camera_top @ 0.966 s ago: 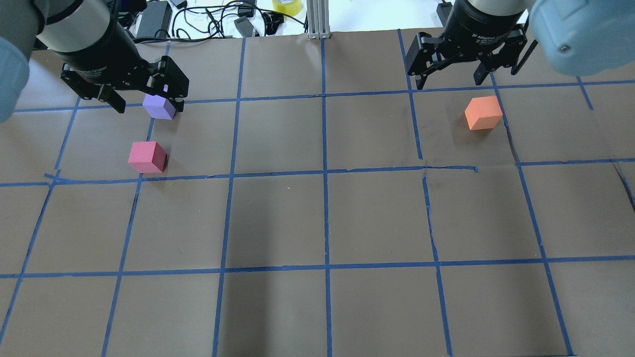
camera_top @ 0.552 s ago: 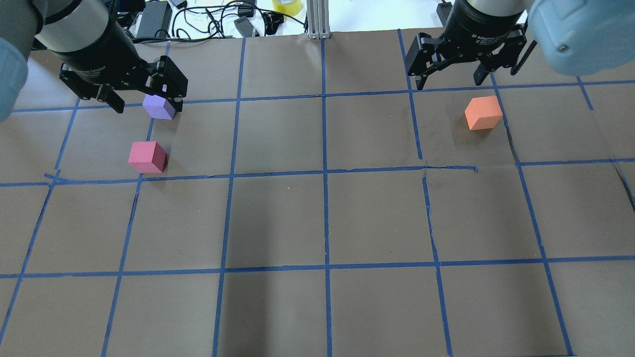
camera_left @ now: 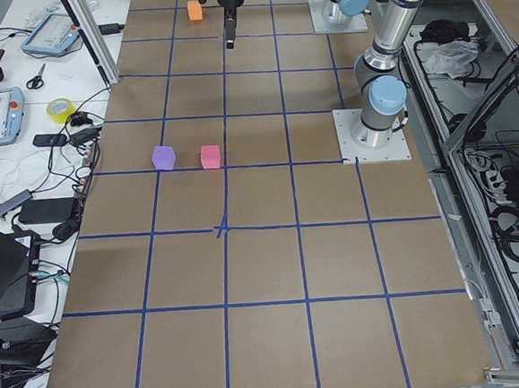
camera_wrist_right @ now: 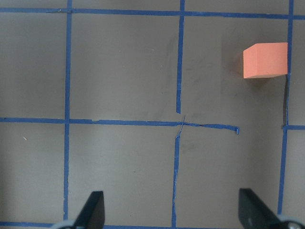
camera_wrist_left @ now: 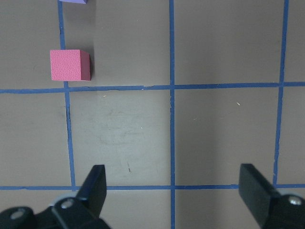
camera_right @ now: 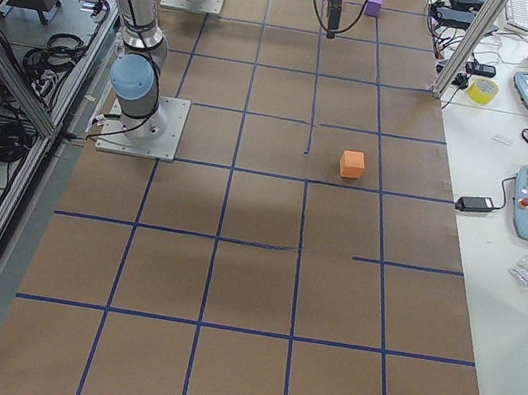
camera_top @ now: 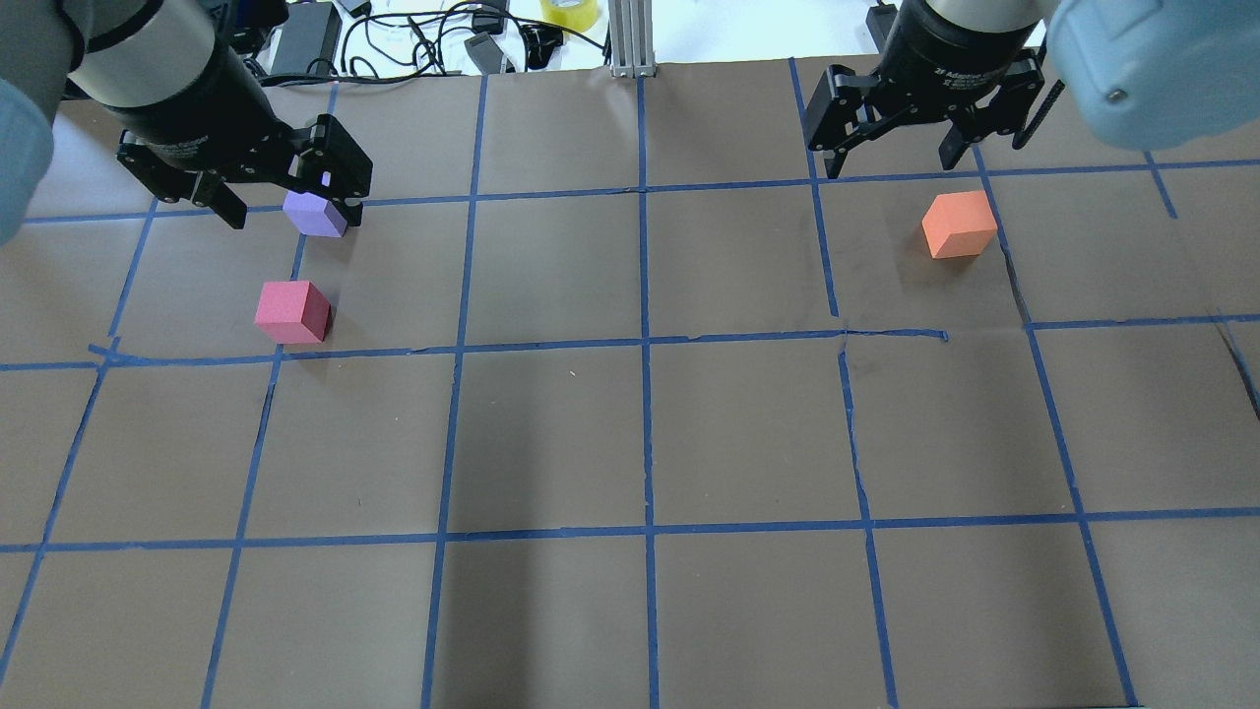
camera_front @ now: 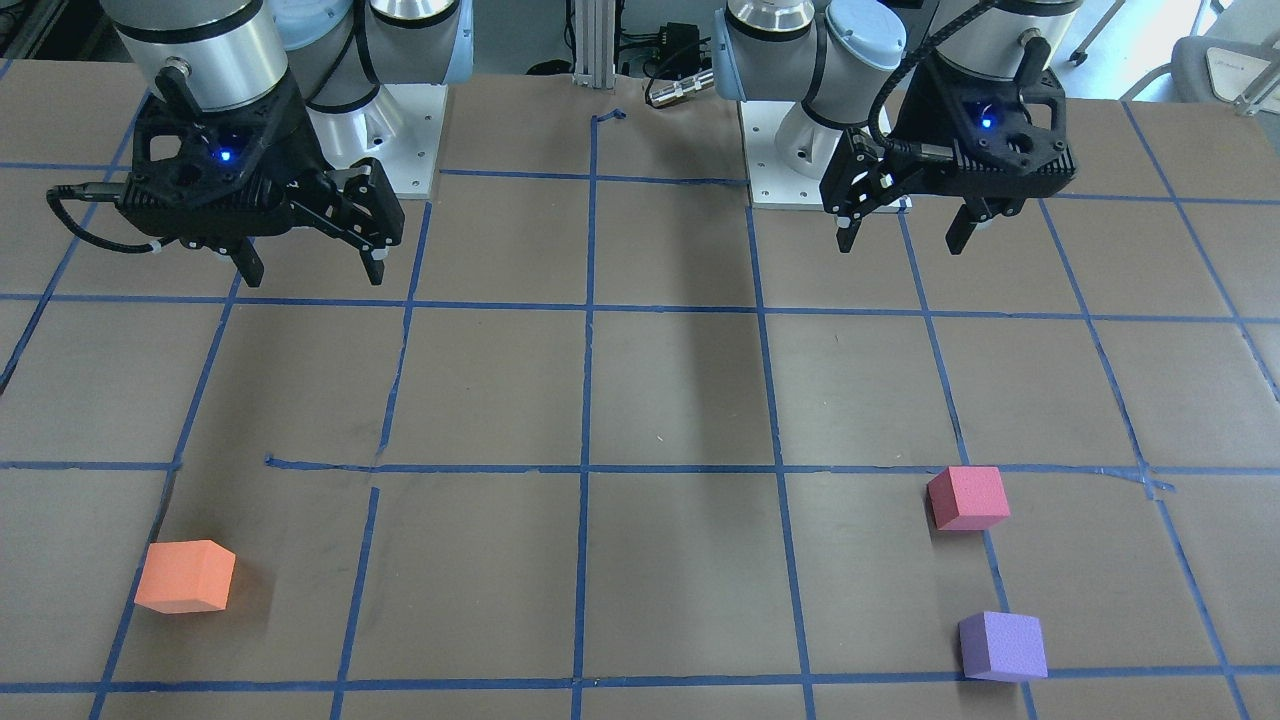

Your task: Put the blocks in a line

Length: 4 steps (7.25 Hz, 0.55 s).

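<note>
Three foam cubes lie apart on the brown table. The purple block (camera_top: 317,215) (camera_front: 1003,646) is far left and the pinkish-red block (camera_top: 292,312) (camera_front: 968,497) (camera_wrist_left: 70,65) sits just nearer than it. The orange block (camera_top: 959,224) (camera_front: 185,576) (camera_wrist_right: 265,60) is far right. My left gripper (camera_top: 293,213) (camera_front: 900,242) (camera_wrist_left: 174,188) is open and empty. It hangs high above the table, well back from both left blocks. My right gripper (camera_top: 892,164) (camera_front: 312,272) (camera_wrist_right: 171,210) is open and empty, high and back from the orange block.
Blue tape lines (camera_top: 645,340) mark a grid on the table. Cables, a power brick and a tape roll (camera_top: 569,12) lie beyond the far edge beside an aluminium post (camera_top: 630,39). The two arm bases (camera_front: 400,130) (camera_front: 800,150) stand at the robot's side.
My left gripper has not moved, and in the overhead view it covers about as much of the purple block as before. The right gripper and all three blocks have not moved.
</note>
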Each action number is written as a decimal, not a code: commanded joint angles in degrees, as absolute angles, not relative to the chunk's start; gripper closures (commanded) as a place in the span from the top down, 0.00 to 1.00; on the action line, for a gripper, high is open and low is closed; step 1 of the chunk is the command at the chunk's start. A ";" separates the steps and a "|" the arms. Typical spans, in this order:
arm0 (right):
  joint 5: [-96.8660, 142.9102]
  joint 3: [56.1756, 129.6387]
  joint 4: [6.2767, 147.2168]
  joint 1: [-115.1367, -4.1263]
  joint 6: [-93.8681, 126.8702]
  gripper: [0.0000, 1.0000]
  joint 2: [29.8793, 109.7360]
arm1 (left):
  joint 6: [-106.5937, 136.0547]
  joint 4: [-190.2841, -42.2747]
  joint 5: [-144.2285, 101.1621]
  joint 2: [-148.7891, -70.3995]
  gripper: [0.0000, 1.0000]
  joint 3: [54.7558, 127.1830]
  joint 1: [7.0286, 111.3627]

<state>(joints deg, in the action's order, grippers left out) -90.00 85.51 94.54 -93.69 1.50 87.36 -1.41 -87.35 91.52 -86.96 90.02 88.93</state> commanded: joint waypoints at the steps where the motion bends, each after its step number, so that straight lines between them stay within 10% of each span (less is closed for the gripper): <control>1: -89.91 85.43 94.66 -93.69 1.58 1.00 86.93 | -1.41 -86.92 91.58 -86.66 1.00 91.14 89.21; 4: -90.35 84.38 95.98 -92.20 1.75 1.00 84.30 | -1.41 -86.92 91.49 -86.49 1.00 91.41 89.39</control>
